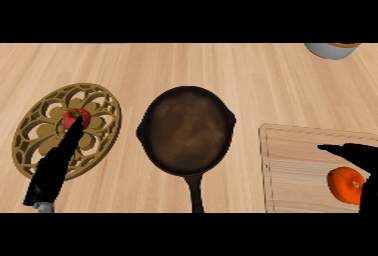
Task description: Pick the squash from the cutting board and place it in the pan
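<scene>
Squash (344,184), orange and round, sits on the cutting board (299,165) near the board's right near corner, close to the view's right edge. Right hand (362,159) is right over it: black fingers (336,148) point left just past the squash's far side, the palm runs down its right side, partly covering it. Can't tell if the fingers are clamped on it or merely beside it.

Pan (187,131) is mid-worktop (221,65), handle pointing near, inside bare. Strip of bare wood between the pan's right rim and the board's left edge. Far half of the worktop is open; only a grey bowl (331,49) at the far right corner, cut off by the frame.

Left: ornate gold trivet (66,131) with a small red fruit (76,118) on it. Left hand (53,167) stretched long across the trivet, fingers straight and together, tips touching the fruit.
</scene>
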### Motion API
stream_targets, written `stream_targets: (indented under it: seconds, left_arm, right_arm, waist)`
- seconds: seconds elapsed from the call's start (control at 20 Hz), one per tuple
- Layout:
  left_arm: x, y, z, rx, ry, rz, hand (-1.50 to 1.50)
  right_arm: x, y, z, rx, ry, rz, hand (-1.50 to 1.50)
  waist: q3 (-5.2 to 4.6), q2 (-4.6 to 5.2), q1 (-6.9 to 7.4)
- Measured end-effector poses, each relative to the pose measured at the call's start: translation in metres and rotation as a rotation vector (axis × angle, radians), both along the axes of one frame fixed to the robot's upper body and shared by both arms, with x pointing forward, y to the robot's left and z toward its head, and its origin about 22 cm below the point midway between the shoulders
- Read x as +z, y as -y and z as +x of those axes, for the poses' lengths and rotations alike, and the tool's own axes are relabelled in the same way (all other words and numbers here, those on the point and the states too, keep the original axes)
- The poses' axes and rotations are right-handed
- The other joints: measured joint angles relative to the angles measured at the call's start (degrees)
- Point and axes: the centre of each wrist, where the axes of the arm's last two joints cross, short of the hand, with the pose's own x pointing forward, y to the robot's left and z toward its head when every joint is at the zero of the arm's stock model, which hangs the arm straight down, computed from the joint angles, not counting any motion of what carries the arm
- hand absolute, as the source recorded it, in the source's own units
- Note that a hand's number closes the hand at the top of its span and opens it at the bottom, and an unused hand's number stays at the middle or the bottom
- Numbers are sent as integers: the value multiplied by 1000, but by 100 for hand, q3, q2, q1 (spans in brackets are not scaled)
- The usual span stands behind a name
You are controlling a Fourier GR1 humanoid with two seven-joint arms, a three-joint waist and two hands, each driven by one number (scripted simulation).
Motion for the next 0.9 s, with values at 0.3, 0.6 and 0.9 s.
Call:
stream_targets:
  seconds: [0.3, 0.6, 0.9]
  left_arm:
    - [0, 3, 1, -1, 5, 1, 0]
    - [5, 0, -3, 0, 7, -3, 0]
    - [7, 8, -4, -2, 6, -2, 0]
  right_arm:
    - [-15, 2, -2, 0, -12, -5, -150]
    - [-28, 5, -5, -24, 40, 43, 150]
    - [-31, 8, -11, -54, 28, 118, 150]
  waist:
    - [0, -1, -1]
    - [-28, -17, 0]
    - [-36, -24, -11]
